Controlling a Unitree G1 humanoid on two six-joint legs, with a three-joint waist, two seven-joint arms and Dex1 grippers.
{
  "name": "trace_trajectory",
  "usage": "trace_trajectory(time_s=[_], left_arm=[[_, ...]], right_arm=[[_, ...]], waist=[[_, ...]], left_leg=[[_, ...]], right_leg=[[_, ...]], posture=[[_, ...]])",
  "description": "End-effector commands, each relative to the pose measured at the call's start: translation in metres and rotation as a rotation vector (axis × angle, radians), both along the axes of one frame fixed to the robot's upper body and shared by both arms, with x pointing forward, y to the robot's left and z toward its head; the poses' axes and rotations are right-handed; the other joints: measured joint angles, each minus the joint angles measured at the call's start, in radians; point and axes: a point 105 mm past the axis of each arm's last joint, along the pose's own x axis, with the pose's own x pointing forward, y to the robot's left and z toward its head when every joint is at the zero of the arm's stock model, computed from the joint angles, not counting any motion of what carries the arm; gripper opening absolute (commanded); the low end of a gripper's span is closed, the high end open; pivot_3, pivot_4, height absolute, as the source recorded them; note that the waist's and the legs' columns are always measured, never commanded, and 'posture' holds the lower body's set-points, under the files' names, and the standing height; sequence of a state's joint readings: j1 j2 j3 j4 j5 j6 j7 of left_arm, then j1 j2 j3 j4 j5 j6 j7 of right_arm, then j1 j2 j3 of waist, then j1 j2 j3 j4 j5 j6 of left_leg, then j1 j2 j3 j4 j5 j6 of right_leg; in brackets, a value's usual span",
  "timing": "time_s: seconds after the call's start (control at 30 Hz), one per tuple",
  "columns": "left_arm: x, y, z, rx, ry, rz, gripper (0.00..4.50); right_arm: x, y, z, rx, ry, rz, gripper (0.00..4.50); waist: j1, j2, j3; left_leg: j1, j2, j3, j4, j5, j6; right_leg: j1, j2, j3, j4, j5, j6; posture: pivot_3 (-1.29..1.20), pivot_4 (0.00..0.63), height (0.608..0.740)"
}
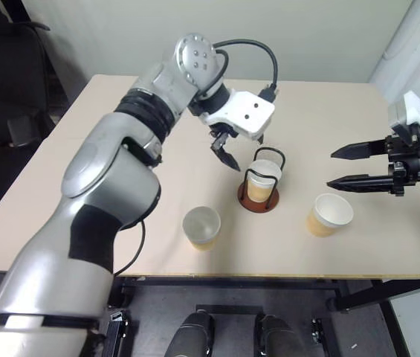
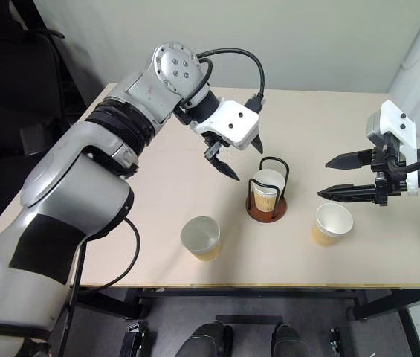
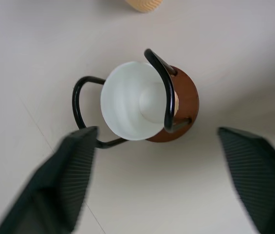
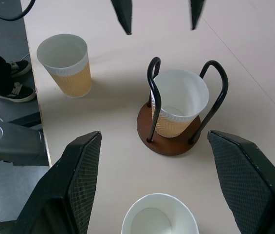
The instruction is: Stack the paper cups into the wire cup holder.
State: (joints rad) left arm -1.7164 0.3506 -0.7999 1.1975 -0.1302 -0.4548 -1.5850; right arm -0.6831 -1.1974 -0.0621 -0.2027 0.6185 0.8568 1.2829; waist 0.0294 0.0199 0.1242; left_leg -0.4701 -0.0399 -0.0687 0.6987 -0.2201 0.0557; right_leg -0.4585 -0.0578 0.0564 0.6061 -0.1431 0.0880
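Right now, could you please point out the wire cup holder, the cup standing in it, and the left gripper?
wire cup holder (image 4: 169,144): right wrist view, on its brown base.
cup in the holder (image 4: 178,95): right wrist view, white inside wall.
left gripper (image 2: 242,158): right eye view, between its fingertips.

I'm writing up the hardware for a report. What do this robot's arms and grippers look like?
The left arm has silver-grey shells with black ribbed joint bands, a round silver cap with small screws at the wrist, and a black cable looping to a white housing. Both the left gripper and the right gripper carry two black tapered jaws with textured inner faces; the right has a white housing too.
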Motion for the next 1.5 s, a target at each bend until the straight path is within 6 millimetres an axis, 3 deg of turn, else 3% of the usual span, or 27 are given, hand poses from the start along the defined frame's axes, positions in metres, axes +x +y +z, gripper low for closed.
trace_trajectory(time_s=[0.03, 0.3, 0.5, 0.7, 1.0, 1.5], left_arm=[[-0.005, -0.005, 0.016, -0.097, 0.032, -0.016, 4.48], [0.005, 0.023, 0.035, -0.205, 0.065, 0.126, 4.48], [-0.004, 0.043, 0.019, -0.122, 0.105, 0.137, 4.48], [-0.027, 0.060, 0.007, 0.036, 0.144, 0.092, 4.48], [-0.052, 0.066, -0.009, 0.165, 0.205, 0.017, 4.48], [-0.054, 0.082, -0.027, 0.266, 0.182, -0.026, 4.48]], right_arm=[[-0.004, -0.002, 0.015, -0.002, -0.068, -0.013, 3.53], [-0.009, -0.002, 0.013, -0.011, -0.044, -0.017, 3.53], [-0.010, -0.004, 0.013, -0.015, -0.039, -0.017, 3.53], [-0.009, -0.003, 0.013, -0.023, -0.037, -0.002, 3.53], [-0.010, -0.003, 0.010, -0.022, -0.020, 0.007, 3.53], [-0.011, 0.000, 0.007, -0.018, -0.006, 0.020, 3.53]], waist=[[0.000, 0.000, 0.000], [-0.003, 0.000, 0.000], [-0.002, 0.001, 0.000], [0.000, 0.002, -0.001], [-0.001, 0.002, 0.000], [-0.005, 0.003, 0.000]], left_leg=[[0.000, 0.000, 0.000, 0.000, 0.000, 0.000], [0.001, 0.000, 0.001, -0.001, -0.001, -0.001], [0.001, 0.000, 0.000, -0.001, -0.002, -0.003], [0.001, 0.001, -0.001, 0.000, -0.002, -0.005], [0.002, 0.001, -0.003, 0.000, -0.003, -0.004], [0.003, 0.001, -0.005, -0.001, -0.004, -0.006]], right_leg=[[0.000, 0.000, 0.000, 0.000, 0.000, 0.000], [-0.001, 0.001, 0.000, 0.000, -0.001, -0.001], [-0.001, 0.002, -0.001, 0.001, -0.002, -0.003], [-0.001, 0.001, -0.001, 0.001, -0.002, -0.003], [0.001, 0.000, -0.001, 0.001, -0.002, -0.004], [0.001, 0.001, -0.001, 0.001, -0.004, -0.006]], posture=[[0.00, 0.150, 0.740], [0.00, 0.150, 0.740], [0.00, 0.150, 0.740], [0.00, 0.150, 0.740], [0.00, 0.150, 0.740], [0.00, 0.150, 0.740]])
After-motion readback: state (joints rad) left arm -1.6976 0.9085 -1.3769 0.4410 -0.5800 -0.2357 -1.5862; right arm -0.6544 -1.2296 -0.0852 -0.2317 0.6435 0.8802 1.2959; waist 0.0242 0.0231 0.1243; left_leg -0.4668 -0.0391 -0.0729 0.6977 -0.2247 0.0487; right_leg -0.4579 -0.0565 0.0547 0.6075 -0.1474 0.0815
